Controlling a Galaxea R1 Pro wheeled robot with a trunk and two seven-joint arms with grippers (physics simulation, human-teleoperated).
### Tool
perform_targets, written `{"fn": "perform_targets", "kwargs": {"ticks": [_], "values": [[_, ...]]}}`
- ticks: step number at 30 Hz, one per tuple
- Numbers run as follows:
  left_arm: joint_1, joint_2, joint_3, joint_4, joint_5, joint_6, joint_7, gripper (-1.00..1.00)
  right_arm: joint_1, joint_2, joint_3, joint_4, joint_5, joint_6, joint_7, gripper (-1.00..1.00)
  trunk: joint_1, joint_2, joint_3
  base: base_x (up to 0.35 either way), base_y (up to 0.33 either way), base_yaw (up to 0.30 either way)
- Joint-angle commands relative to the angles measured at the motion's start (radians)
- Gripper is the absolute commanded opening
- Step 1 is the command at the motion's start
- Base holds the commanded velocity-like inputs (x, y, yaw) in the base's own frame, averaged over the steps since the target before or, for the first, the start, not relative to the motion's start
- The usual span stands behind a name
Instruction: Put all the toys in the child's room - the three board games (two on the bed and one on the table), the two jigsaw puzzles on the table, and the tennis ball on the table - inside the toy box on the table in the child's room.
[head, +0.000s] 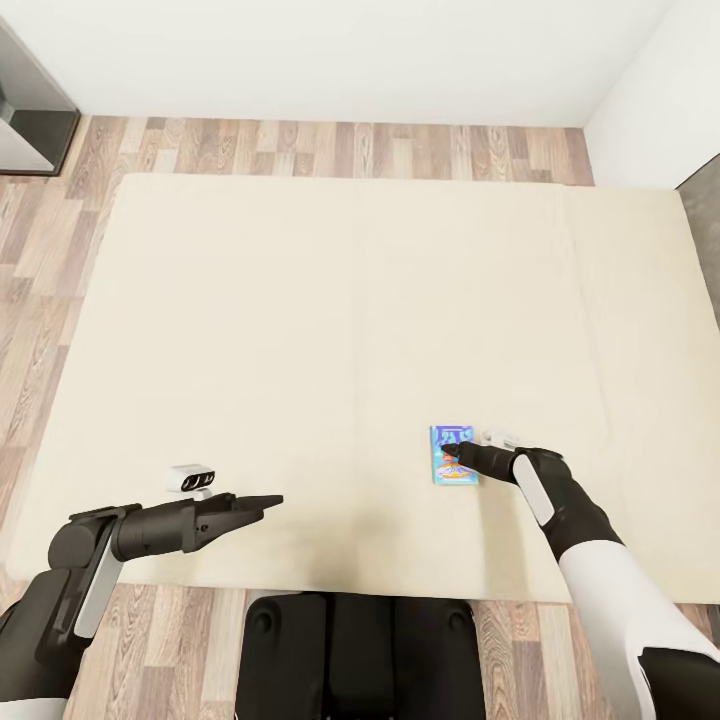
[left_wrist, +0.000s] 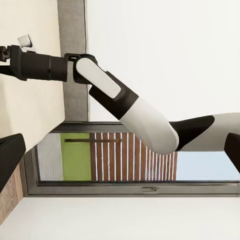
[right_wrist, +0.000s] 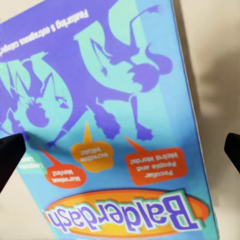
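1. A small flat blue cardboard board game box (head: 453, 455) (its lid printed "Balderdash") lay on the plain cream mattress of the bed (head: 300, 330), near its front edge.
2. The right tool (head: 462, 462) hung just above the box, fingers spread to either side, released.
3. The left tool (head: 270, 500) hovered over the mattress, well apart from the box, fingertips spread wide apart and empty.

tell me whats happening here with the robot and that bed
The robot stands at the edge of the cream bed, reaching its right hand down onto a small blue Balderdash board game lying flat on the mattress. In the right wrist view the box sits between the open fingertips, one at each side, not yet gripped. The left hand hovers over the mattress near the bed's front edge, holding nothing.
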Motion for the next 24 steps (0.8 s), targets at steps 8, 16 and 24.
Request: {"fn": "perform_targets", "kwargs": {"ticks": [8,16,24], "values": [[0.0,0.0,0.0,0.0,0.0,0.011,-0.004,1.0,0.0,0.0,-0.003,-0.001,0.003,0.005,0.005,1.0,0.001,-0.002,-0.001,0.0,0.039,0.0],[0.0,0.0,0.0,0.0,0.0,0.011,-0.004,1.0,0.0,0.001,-0.002,-0.001,0.003,0.006,0.006,1.0,0.001,-0.002,-0.001,0.0,0.064,0.0],[0.0,0.0,0.0,0.0,0.0,0.011,-0.004,1.0,0.0,0.001,-0.002,-0.001,0.003,0.005,0.006,1.0,0.001,-0.002,-0.001,0.0,0.081,0.0]]}}
